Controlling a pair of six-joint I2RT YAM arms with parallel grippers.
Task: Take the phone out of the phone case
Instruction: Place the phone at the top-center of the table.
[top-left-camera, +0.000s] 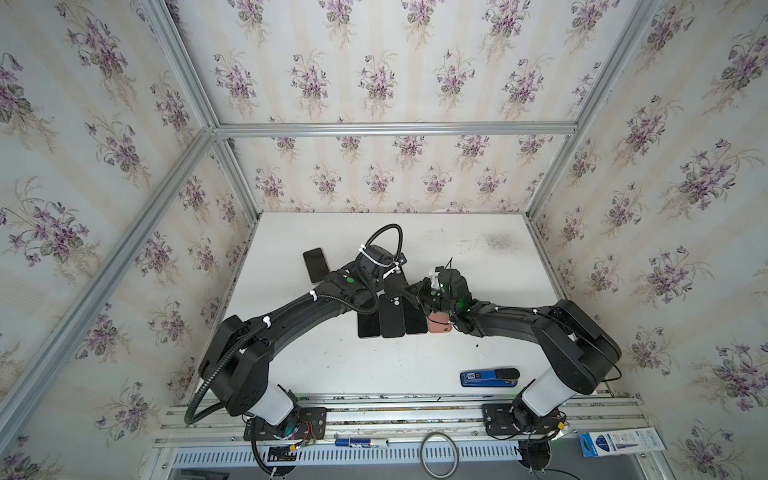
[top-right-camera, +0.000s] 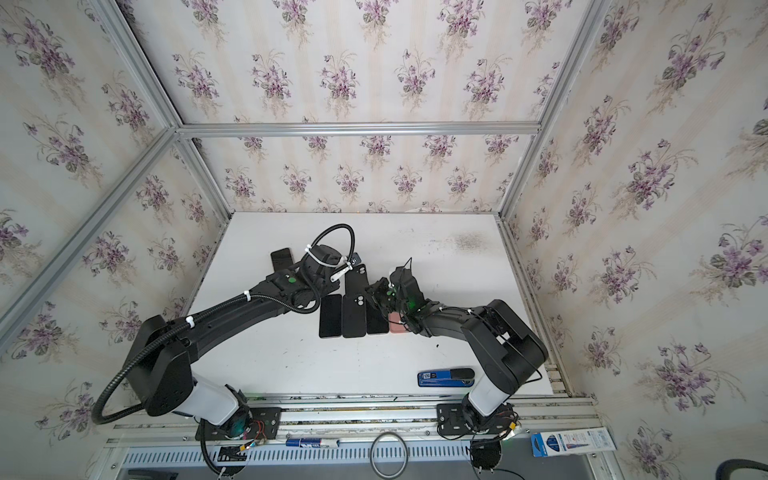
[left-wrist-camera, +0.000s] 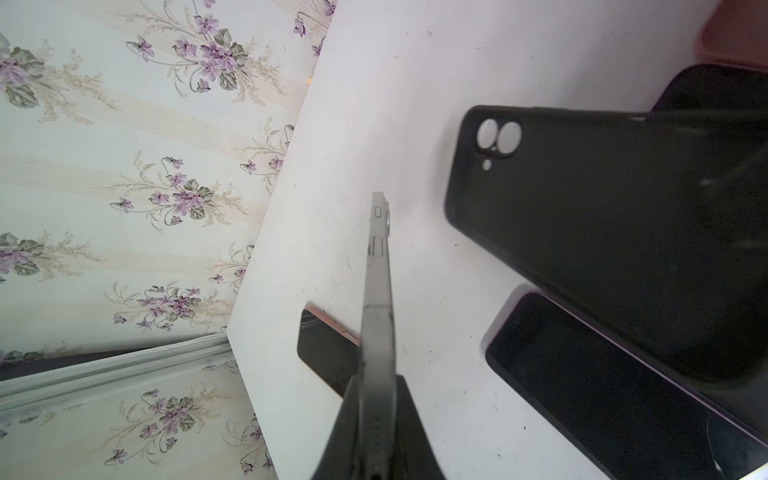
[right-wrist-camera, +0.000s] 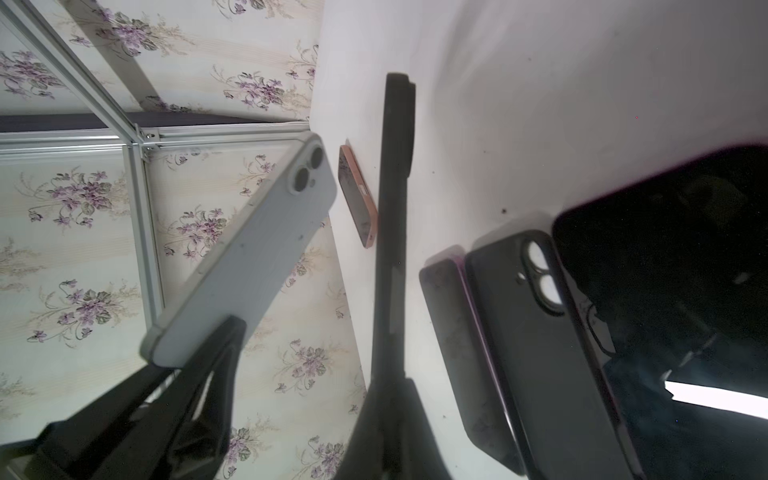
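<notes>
looks all but finished. clamped in the left gripper, by the end away from its lenses: the phone, bare, pale back and side buttons exposed, no shell around it, held up off the table. pinched in the right gripper, likewise closed tight: the black phone case, edge-on in the right wrist view and face-on in the left wrist view. through its camera cut-outs, only white table, so judged empty. clear gap between phone and case in the right wrist view, neither touching the other, both in the air near the middle of the table. in both top views, hard to pick out the phone under the left wrist.

below the grippers, untouched: a row of dark phones or cases lying side by side, a pink one at its end, one more handset apart on the left arm's side, a blue stapler near the front edge.

left to do, at a guess: nothing of the extraction itself. at most, lowering phone and case onto bare table, apart from each other and clear of the row, then letting go. worth a slow descent for the phone, gripped by one end only.
</notes>
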